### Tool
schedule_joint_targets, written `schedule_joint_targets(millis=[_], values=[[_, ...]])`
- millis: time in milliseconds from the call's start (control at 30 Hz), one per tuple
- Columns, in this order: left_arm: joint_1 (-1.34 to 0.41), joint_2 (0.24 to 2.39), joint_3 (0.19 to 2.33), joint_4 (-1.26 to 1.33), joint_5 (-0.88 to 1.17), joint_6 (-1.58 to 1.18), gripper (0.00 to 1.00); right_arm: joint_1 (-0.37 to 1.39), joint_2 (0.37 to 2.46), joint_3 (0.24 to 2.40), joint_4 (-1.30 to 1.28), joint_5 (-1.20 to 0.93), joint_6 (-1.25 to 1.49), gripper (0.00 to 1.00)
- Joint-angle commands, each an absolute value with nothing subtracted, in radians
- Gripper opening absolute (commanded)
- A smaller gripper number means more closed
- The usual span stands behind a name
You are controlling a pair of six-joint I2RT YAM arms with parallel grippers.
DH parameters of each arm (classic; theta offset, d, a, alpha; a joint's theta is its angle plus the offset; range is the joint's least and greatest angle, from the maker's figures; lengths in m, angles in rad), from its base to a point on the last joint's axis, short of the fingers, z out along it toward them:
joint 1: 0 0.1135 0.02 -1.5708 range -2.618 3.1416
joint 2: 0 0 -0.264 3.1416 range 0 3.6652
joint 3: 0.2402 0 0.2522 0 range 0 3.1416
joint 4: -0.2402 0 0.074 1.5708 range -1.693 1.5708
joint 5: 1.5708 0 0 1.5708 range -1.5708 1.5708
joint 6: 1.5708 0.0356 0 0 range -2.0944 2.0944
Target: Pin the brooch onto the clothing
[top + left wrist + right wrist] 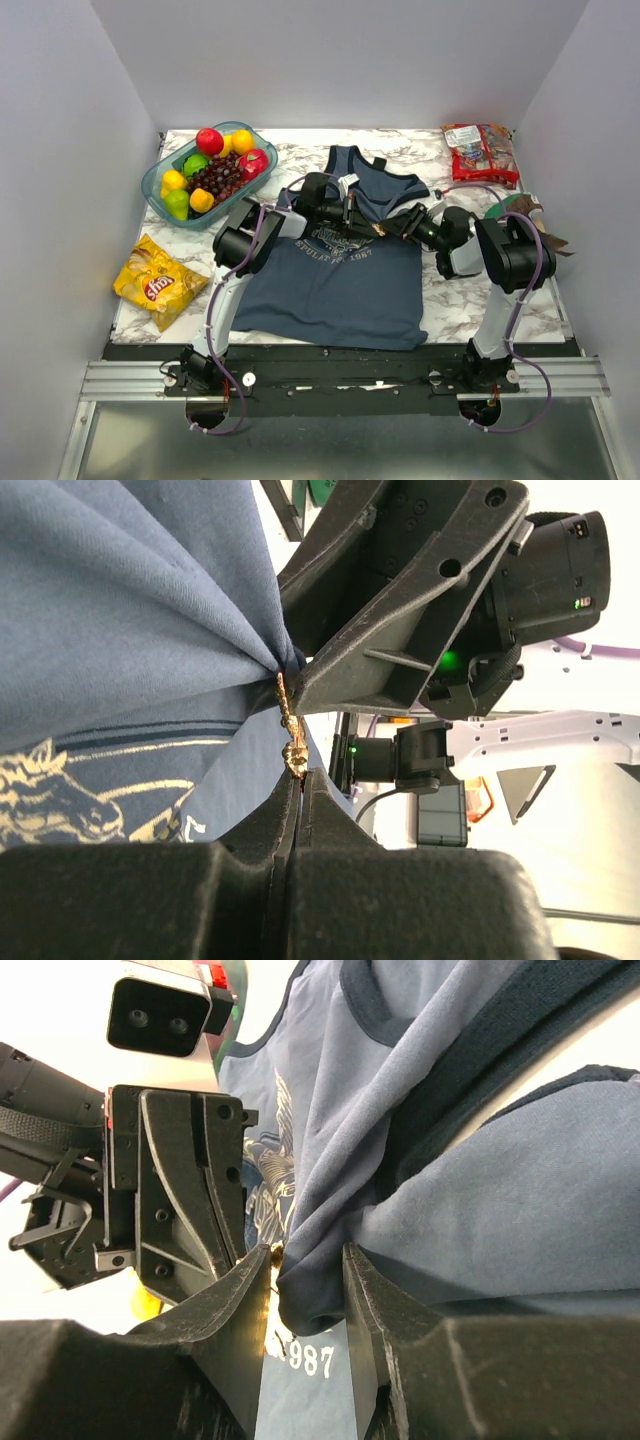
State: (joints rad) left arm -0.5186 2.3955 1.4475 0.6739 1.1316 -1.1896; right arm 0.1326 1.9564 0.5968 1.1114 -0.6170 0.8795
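The clothing (330, 285), a slate-blue tank top with a pale print, lies flat on the marble table, its chest bunched up between my two grippers. My left gripper (301, 777) is shut on the tiny gold brooch (291, 735), which sticks out of its tips against the gathered cloth. In the top view the brooch (377, 229) is a gold speck where both grippers meet. My right gripper (308, 1260) is shut on a thick fold of the clothing (330, 1270); the brooch (272, 1252) glints at the tip of its left finger. The pin's point is hidden in the fold.
At the back left stands a clear tray (155, 180) of fruit. A yellow chips bag (160, 282) lies at the left edge, a red snack bag (480, 150) at the back right, and a green-brown packet (525, 210) beside the right arm. White walls close in three sides.
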Motion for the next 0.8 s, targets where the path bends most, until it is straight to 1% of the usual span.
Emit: schedule_joint_targets(millis=[0, 300, 500, 633, 767], values=[[-0.548, 2.299, 1.443, 0.762, 1.172, -1.197, 0.0, 0.156, 1.945, 0.578, 1.049, -0.502, 0.801, 0.41], [-0.555, 2.28, 1.436, 0.706, 1.173, -1.135, 0.0, 0.193, 1.921, 0.583, 0.982, -0.416, 0.744, 0.41], [-0.563, 2.252, 1.445, 0.554, 1.166, -1.013, 0.0, 0.212, 1.908, 0.584, 0.945, -0.362, 0.729, 0.41], [-0.568, 2.235, 1.457, 0.36, 1.144, -0.876, 0.0, 0.216, 1.898, 0.589, 0.937, -0.353, 0.732, 0.41], [-0.568, 2.226, 1.463, 0.243, 1.128, -0.747, 0.0, 0.215, 1.879, 0.592, 0.933, -0.359, 0.738, 0.41]])
